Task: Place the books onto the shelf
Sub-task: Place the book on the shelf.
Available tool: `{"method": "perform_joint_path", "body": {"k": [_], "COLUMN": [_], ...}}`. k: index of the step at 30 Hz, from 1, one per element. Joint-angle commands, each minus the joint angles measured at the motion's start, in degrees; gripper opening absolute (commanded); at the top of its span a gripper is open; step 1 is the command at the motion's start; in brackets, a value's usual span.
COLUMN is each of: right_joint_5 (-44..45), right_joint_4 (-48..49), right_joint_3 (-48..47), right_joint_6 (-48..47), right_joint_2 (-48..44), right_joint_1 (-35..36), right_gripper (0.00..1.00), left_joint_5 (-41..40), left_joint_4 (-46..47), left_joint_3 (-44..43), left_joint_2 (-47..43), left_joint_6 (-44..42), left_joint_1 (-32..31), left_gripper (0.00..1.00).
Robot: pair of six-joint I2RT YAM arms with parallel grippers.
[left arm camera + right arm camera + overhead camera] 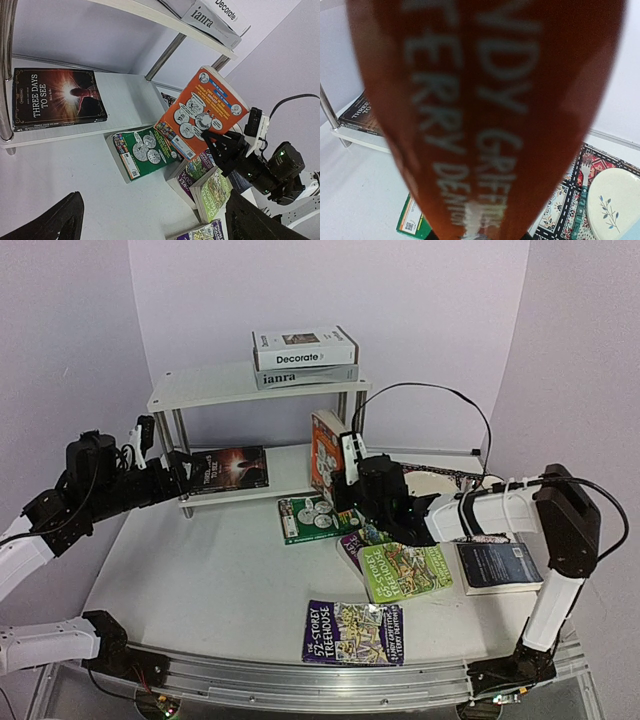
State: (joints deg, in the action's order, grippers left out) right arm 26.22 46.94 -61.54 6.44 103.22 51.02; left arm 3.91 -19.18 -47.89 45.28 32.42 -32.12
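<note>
The white shelf [210, 390] stands at the back. On its top tier lie the "Decorate" book [303, 348] and the "ianra" book [300, 376]; "Three Days to See" [230, 468] lies on the lower tier. My right gripper [347, 485] is shut on an orange Treehouse book [326, 452], held upright by the lower tier's right end; its spine [485, 110] fills the right wrist view. My left gripper [168, 472] is open by the shelf's left leg, its fingers [55, 225] wide apart and empty. A green book [315, 518] lies flat on the table below the orange one.
On the table lie a lime book [405, 570] atop a purple one [352, 545], another purple Treehouse book [352, 632] near the front, and a navy book [497, 566] at the right. A patterned placemat [560, 210] with a plate [610, 205] lies behind the right arm.
</note>
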Motion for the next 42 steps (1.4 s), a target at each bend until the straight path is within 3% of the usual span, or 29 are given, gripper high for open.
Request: {"method": "perform_joint_path", "body": {"k": [1,19,42], "right_joint_5": [2.12,10.08,11.98], "right_joint_4": [11.76,15.99,14.69], "right_joint_3": [-6.84,-35.35,-40.66], "right_joint_6": [-1.05,-9.04,-8.27], "right_joint_2": [2.95,27.78,32.98], "right_joint_1": [-1.52,-5.70,-9.10], "right_gripper": [0.00,0.00,0.00], "left_joint_5": [0.60,1.15,3.18], "left_joint_4": [1.52,2.57,3.10], "left_joint_3": [-0.14,-0.18,0.24], "left_joint_2": [-1.10,0.40,1.44], "left_joint_6": [-1.23,-1.27,0.38], "left_joint_1": [0.30,0.30,0.30], "left_gripper": [1.00,1.00,1.00]}}
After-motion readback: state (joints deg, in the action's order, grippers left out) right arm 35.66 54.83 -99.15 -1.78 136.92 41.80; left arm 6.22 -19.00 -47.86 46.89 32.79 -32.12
